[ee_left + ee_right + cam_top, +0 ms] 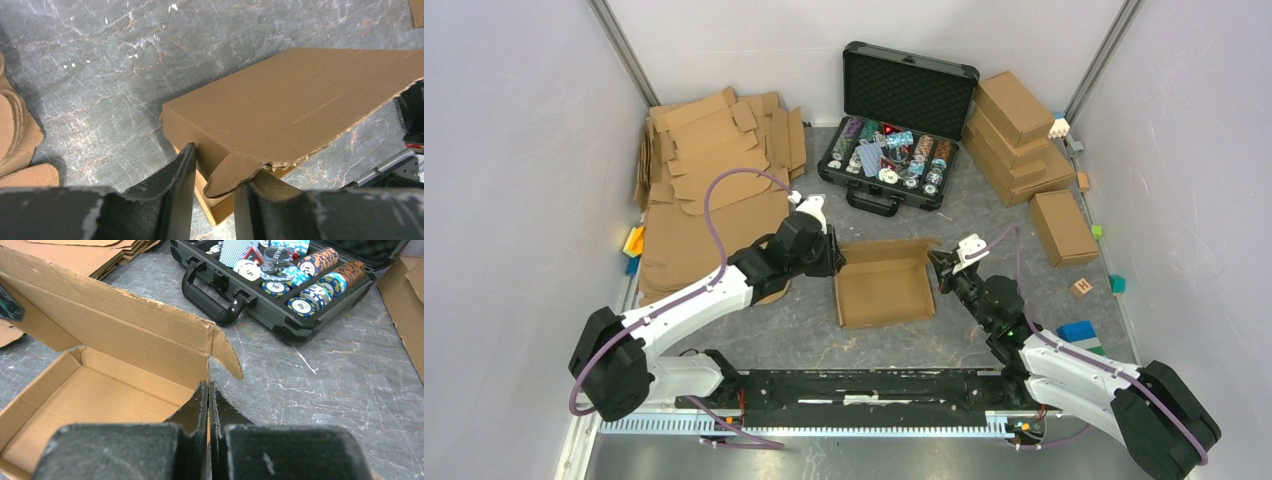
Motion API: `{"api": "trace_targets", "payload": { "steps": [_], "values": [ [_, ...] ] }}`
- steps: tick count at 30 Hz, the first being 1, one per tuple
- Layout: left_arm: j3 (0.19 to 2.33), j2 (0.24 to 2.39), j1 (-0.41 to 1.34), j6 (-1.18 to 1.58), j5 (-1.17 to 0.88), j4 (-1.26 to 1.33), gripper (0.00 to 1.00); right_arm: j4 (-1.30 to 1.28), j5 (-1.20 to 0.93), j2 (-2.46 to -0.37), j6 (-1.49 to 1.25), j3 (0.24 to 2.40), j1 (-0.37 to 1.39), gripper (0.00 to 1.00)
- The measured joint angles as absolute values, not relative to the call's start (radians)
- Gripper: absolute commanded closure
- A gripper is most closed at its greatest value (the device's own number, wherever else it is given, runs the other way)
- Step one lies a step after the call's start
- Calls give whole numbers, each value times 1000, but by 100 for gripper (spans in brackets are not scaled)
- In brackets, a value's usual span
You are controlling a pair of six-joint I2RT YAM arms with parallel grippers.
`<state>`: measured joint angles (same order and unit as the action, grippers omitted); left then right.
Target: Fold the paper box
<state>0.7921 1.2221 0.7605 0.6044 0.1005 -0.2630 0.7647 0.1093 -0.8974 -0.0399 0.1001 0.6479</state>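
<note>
The paper box is an open brown cardboard tray in the middle of the table, with its lid standing up at the far side. At the box's left corner my left gripper is open. The lid's rounded ear flap lies between its fingers and rests on the right finger. The left finger is against the side wall of the box. My right gripper is shut just by the lid's right edge, its fingertips together.
A pile of flat cardboard blanks lies at the back left. An open black case of poker chips stands behind the box. Finished brown boxes are stacked at the back right. Small coloured blocks lie near the right arm.
</note>
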Motion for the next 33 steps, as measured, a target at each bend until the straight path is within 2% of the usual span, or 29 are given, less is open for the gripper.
{"api": "trace_targets", "payload": {
  "steps": [7,19,22,29,33],
  "values": [
    [857,1224,760,564,97,-310,51,716,137,-876,-48,105,648,100],
    [853,1234,736,541,84,-339,17,667,146,-876,-68,122,649,100],
    [777,1178,717,533,84,-319,0,659,149,-876,-73,127,651,100],
    [617,1127,706,519,42,-193,1,640,149,-886,-77,144,653,100],
    [535,1130,706,505,-10,-94,12,633,147,-889,-82,150,653,100]
  ]
}}
